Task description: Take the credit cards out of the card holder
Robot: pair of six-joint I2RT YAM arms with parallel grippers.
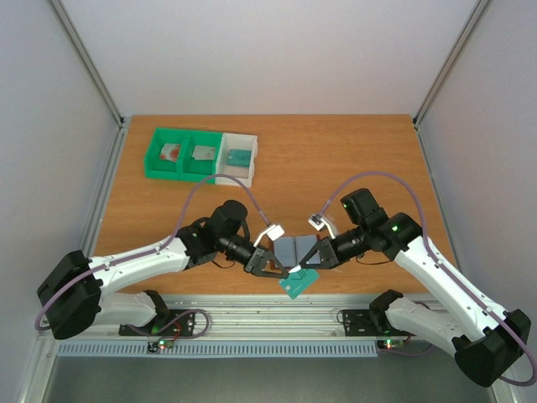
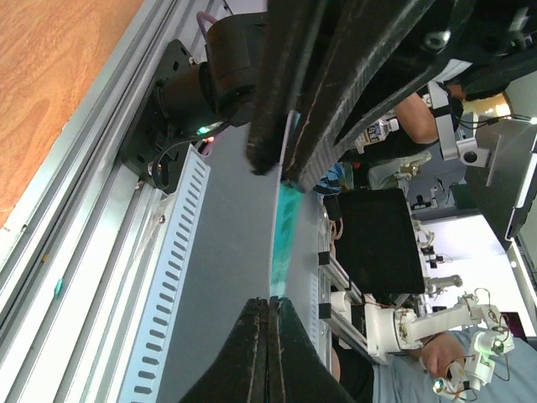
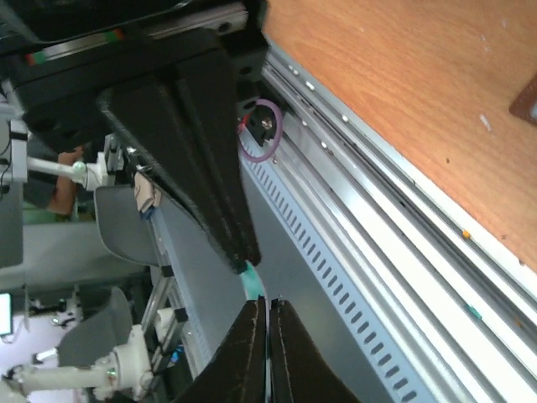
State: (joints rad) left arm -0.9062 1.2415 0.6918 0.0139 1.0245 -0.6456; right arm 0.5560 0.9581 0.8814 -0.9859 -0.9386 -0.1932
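Observation:
A teal credit card (image 1: 300,283) is held in the air over the table's near edge, between my two grippers. My left gripper (image 1: 284,270) is shut on one edge of it, and in the left wrist view (image 2: 268,304) the card (image 2: 285,235) shows edge-on. My right gripper (image 1: 309,262) is shut on the card too, also seen in the right wrist view (image 3: 268,304). The card holder (image 1: 295,249) shows its blue-grey inside just behind the fingertips. It rests on the table.
A green two-compartment bin (image 1: 155,159) and a white bin (image 1: 250,164) stand at the back left, with a white red-marked card (image 1: 171,152), a greyish card (image 1: 204,153) and a teal card (image 1: 237,156) inside. The aluminium rail (image 1: 277,315) runs along the near edge.

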